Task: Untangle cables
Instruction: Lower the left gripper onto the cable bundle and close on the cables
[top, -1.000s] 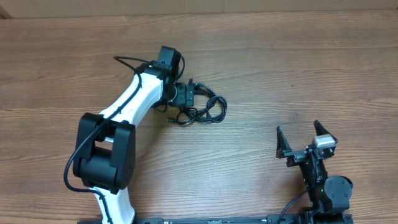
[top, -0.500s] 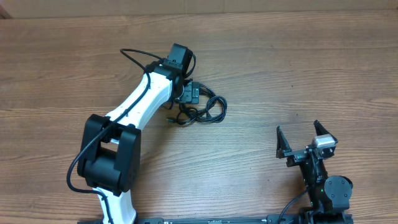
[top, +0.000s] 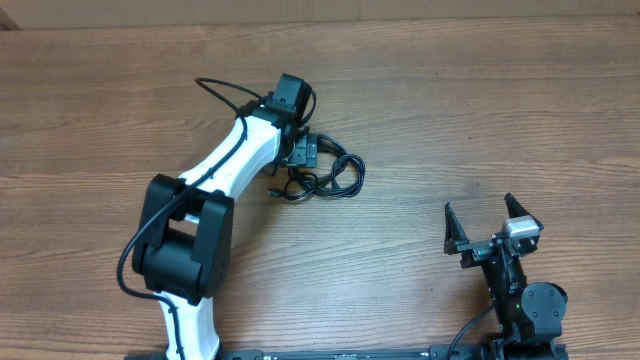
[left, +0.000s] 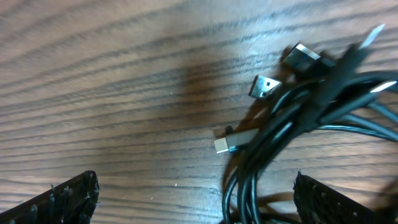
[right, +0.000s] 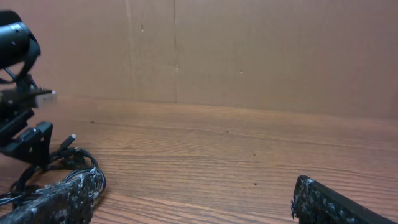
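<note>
The cables (top: 325, 178) are being shown as a knotted black bundle lying on the wooden bench (top: 450, 120), a little left of its middle. The left gripper (top: 305, 152) is being held directly over the bundle's upper left part, its jaws spread wide and nothing being gripped between them. In the left wrist view, the bundle (left: 292, 137) is being framed between the two fingers, nearer the right-hand one; whether either finger is touching a cord cannot be told. Several silver-tipped plug ends (left: 267, 86) are being pointed out of the bundle toward bare wood. The right gripper (top: 487, 228) is being held well apart from the cables, near the bench's lower right edge, its jaws likewise spread wide and empty. From the right wrist view, the cables (right: 68, 163) are being seen far off at the left, below the left arm's gripper.
</note>
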